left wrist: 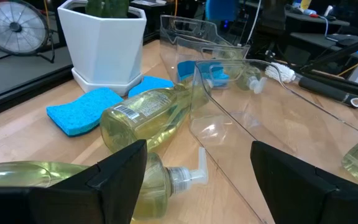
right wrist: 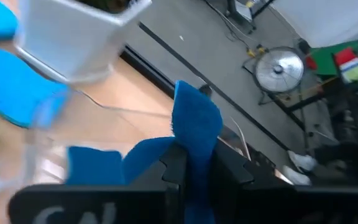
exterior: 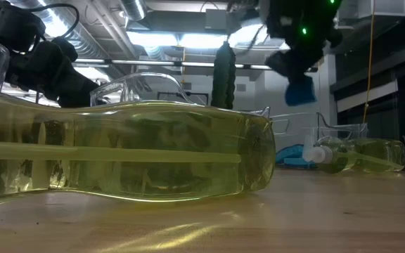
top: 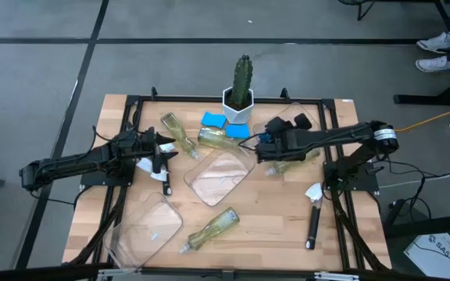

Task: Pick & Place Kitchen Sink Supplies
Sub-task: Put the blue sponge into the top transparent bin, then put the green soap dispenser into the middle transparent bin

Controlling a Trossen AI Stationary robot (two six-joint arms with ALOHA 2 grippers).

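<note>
Nearest the table's front edge lies a clear soap bottle [top: 212, 228] on its side, long axis slanting, pump end toward the front left; in the low view it fills the foreground and cuts off much behind it. Just left of it sits an empty clear tray [top: 148, 228], and on the right a black-handled brush [top: 313, 217] lies with its white head pointing away from the front.

Mid-table, a second clear tray [top: 219, 176] lies between the arms. The left gripper [top: 165, 148] hovers at its left, fingers spread apart and holding nothing, aimed across the table; a second brush [top: 165, 181] lies partly hidden under that arm.

The right gripper [right wrist: 194, 168] is clamped on a blue sponge [right wrist: 194, 127], lifted above the table, its long axis standing up between the fingers. Beneath this arm, another bottle [top: 291, 164] and a third tray [top: 301, 123] are largely covered.

Farther back, two bottles [top: 180, 134] [top: 217, 136] lie on their sides, the first slanting with its pump toward the table's middle. Two blue sponges [top: 225, 125] lie flat at the foot of the cactus pot [top: 237, 105], touching it.
</note>
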